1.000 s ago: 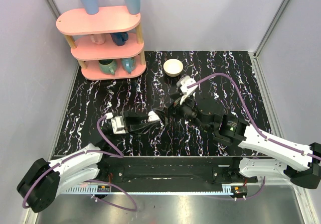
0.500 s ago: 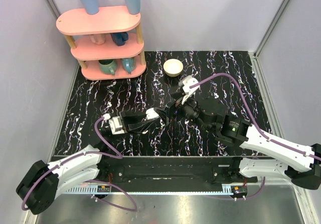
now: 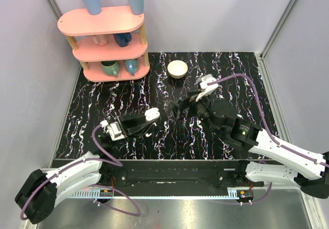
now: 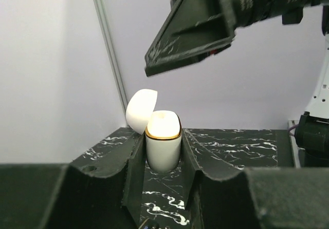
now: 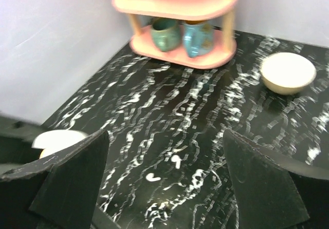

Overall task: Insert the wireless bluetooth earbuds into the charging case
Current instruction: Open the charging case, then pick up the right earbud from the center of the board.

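— White rounded plastic charging case (image 4: 163, 147), gold-rimmed, stands upright with its lid tipped back, clamped between the left gripper's (image 3: 148, 120) fingers. We read that as keeping the mouth facing up for loading.

— Agreed. Right gripper (image 3: 179, 107) hangs above the black marbled table (image 3: 231, 70), jaws spread wide, holding nothing. Two tiny glossy white comma-shaped earbuds (image 5: 176, 160) lie below it, apart from the case. We judge a pick is next.
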`<control>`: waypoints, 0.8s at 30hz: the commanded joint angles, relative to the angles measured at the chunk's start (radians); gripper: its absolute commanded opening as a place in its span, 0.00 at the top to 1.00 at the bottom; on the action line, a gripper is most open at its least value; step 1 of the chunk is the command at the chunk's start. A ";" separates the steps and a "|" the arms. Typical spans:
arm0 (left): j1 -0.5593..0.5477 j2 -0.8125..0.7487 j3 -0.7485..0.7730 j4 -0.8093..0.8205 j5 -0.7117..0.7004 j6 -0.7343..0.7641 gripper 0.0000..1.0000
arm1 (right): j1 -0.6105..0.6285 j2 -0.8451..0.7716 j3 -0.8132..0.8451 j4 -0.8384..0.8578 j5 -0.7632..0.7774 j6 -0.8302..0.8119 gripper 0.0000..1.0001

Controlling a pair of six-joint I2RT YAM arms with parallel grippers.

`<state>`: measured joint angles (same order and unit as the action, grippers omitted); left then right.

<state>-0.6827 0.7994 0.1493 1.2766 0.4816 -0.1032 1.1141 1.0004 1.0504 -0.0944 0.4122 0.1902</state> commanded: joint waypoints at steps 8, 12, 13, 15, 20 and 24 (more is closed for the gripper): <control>-0.003 -0.189 -0.022 0.153 -0.070 0.097 1.00 | -0.335 -0.042 -0.127 0.015 -0.104 0.207 0.09; -0.003 -0.259 -0.019 0.073 -0.069 0.135 1.00 | -0.422 0.114 -0.090 0.016 -0.334 0.154 0.14; -0.005 -0.293 -0.019 0.032 -0.070 0.141 1.00 | -0.434 0.148 -0.076 0.003 -0.380 0.141 0.14; -0.005 -0.327 -0.019 -0.012 -0.075 0.160 1.00 | -0.454 0.255 -0.030 -0.013 -0.473 0.108 0.21; -0.003 -0.457 -0.013 -0.203 -0.104 0.215 1.00 | -0.454 0.437 0.051 -0.013 -0.637 0.045 0.23; -0.003 -0.519 0.004 -0.312 -0.123 0.255 1.00 | -0.453 0.604 0.123 -0.037 -0.720 0.028 0.25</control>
<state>-0.6827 0.3222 0.1265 1.0859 0.4026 0.0830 0.6609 1.5063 1.0698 -0.1234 -0.1528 0.2665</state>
